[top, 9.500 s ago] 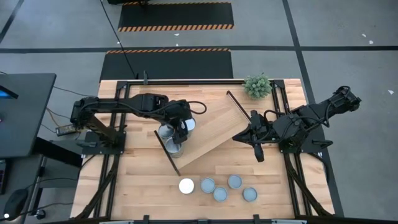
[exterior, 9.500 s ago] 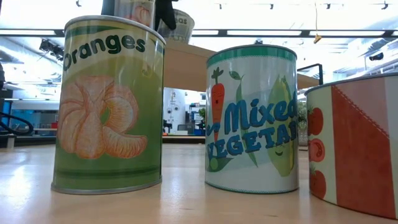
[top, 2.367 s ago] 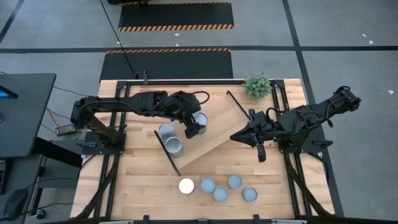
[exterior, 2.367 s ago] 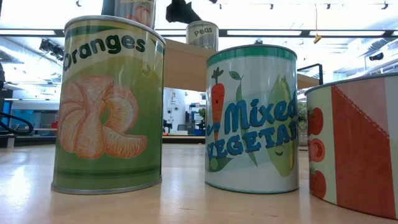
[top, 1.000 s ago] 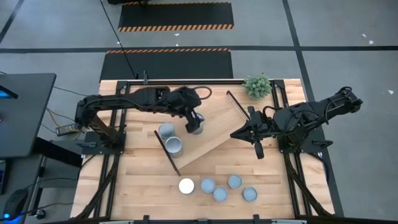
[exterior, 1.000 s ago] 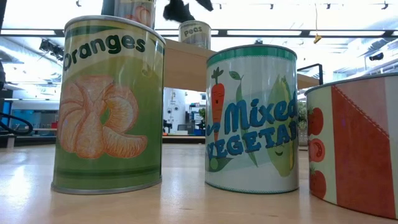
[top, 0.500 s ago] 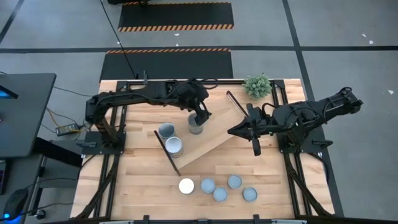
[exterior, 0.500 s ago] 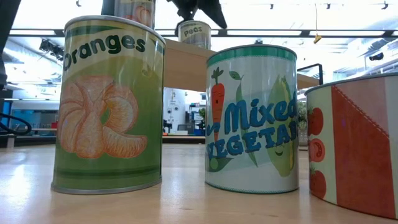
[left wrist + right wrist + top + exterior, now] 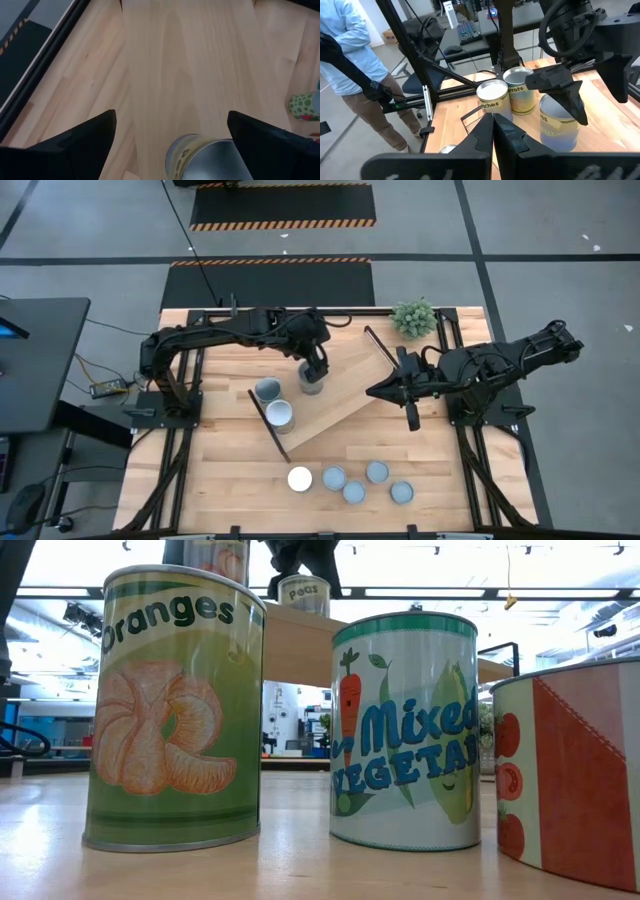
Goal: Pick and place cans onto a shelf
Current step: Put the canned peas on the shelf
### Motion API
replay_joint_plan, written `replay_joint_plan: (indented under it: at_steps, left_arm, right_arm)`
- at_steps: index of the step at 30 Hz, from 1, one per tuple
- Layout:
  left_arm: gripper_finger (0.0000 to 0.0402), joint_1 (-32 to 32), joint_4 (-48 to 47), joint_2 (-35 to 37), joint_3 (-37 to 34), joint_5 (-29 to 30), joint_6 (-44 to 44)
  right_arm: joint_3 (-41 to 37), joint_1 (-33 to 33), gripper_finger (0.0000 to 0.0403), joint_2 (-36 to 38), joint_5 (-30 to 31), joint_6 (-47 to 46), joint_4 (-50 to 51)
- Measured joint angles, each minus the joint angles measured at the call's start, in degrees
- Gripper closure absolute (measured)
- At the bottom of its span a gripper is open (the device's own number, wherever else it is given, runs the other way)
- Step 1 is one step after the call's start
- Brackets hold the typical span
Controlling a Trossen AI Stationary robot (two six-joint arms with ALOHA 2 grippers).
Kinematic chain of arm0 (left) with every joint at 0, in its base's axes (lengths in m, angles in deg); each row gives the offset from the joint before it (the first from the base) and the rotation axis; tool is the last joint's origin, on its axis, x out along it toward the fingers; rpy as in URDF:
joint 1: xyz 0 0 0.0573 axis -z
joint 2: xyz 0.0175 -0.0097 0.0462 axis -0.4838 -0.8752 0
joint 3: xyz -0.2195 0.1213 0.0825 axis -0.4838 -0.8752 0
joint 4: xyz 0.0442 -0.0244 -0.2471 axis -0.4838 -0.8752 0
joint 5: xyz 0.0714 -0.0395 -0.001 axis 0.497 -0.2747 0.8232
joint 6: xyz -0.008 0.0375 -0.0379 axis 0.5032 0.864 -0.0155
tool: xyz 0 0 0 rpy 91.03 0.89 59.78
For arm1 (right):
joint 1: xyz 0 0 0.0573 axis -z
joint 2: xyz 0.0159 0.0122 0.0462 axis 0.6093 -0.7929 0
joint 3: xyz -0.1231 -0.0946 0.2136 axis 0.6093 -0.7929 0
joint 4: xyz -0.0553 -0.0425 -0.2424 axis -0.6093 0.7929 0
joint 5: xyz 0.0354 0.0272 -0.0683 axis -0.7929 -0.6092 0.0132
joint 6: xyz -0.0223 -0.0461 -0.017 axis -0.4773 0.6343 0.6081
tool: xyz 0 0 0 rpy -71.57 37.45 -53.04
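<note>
The light-wood shelf [image 9: 350, 395] lies slantwise across the table's middle. Three cans stand on it: two at its near left end [image 9: 267, 390] [image 9: 281, 414] and a "Peas" can [image 9: 312, 384] farther along, also in the low view [image 9: 303, 595]. My left gripper [image 9: 316, 370] is open right over the Peas can [image 9: 210, 157], a finger on either side. My right gripper [image 9: 370, 392] is shut and empty, hovering at the shelf's right part and pointing left [image 9: 493, 120]. One white-topped can [image 9: 300, 478] and several blue-grey-topped cans [image 9: 354, 492] stand near the front edge. My left gripper points down over the Peas can's top [image 9: 200, 150] with its fingers spread wide. The can stands upright on the shelf. Whether one finger [image 9: 260, 140] touches the can's side I cannot tell.
A small green plant [image 9: 414, 317] stands at the far right. Close to the low camera stand an Oranges can [image 9: 175, 705], a Mixed Vegetables can [image 9: 405, 730] and a red-patterned can [image 9: 570, 770]. A person in a light blue shirt [image 9: 345, 50] stands beyond the table.
My left gripper has opened and let go of the Peas can, which stays upright on the shelf. The left arm has swung toward the table's far edge and the gripper has turned about above the can.
</note>
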Motion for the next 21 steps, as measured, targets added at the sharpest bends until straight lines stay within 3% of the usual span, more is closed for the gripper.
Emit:
replay_joint_plan:
  at_steps: [21]
  left_arm:
    - [0.0015,0.5,-9.5,2.9,-0.3,-0.6,-3.3]
  right_arm:
    - [0.0,0.0,0.0385,0.0,0.0,0.0,-0.5]
